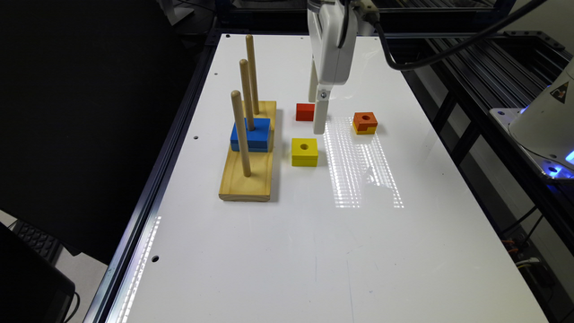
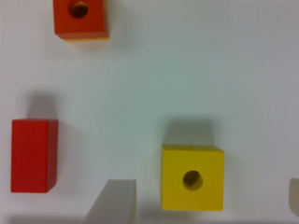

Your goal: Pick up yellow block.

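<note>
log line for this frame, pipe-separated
phase: approach | gripper: open, above table, holds nothing | yellow block: flat on table, hole up, between fingers in wrist view | red block: untouched

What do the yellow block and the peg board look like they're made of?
Yellow block with a round hole: probably wood under opaque, slightly glossy yellow paint; crisp square edges, drilled hole. Peg board base with three upright dowels: bare, light unpainted wood with visible grain.

One yellow block [image 1: 304, 151], one red block [image 1: 305, 112], one orange-topped block [image 1: 364, 122], one blue block [image 1: 251, 134], three pegs [image 1: 241, 133]
</note>
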{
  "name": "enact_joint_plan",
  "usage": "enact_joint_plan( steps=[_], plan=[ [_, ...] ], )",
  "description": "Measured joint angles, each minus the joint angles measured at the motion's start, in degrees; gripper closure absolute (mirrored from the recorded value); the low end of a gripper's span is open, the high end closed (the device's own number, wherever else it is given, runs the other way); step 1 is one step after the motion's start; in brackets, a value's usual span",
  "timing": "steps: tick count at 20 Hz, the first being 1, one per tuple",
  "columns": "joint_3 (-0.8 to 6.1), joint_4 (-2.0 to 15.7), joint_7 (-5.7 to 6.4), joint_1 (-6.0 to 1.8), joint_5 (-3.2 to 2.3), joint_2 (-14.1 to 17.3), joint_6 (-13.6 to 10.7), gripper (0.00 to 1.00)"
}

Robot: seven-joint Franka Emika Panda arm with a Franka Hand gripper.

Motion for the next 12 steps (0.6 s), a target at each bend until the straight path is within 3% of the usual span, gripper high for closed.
enact_joint_plan(
  steps=[3, 8, 12],
  plan=[
    [0.00, -0.02, 0.00, 0.00, 0.00, 1.50, 0.97, 0.00],
    [-0.01, 0.06, 0.00, -0.02, -0.04, 5.45, 5.04, 0.00],
    [-0.01, 0.17, 0.00, -0.03, -0.04, 5.84, 5.47, 0.00]
  ],
)
